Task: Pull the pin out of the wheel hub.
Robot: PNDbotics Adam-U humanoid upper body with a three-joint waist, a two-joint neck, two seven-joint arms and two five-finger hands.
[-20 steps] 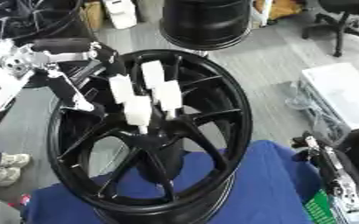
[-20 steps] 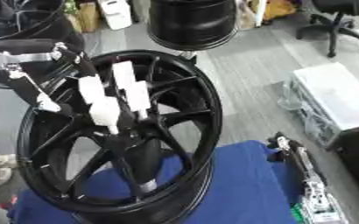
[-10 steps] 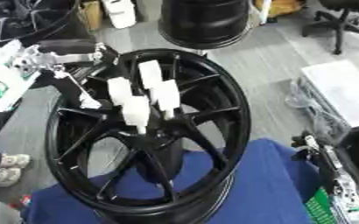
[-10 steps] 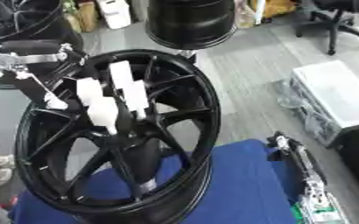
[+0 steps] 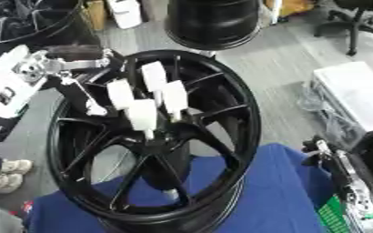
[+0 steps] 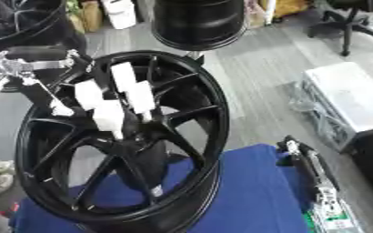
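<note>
Left hand (image 5: pixel 142 98) sits to the left of the hub (image 5: pixel 159 132), fingers straight and apart; the pin is hidden beneath, so a grasp could miss it.

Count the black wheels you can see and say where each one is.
3. The spoked wheel stands front and centre on the blue cloth, a second wheel is behind it at top centre, and a third wheel is partly cropped in the top left corner. More may lie out of frame.
</note>
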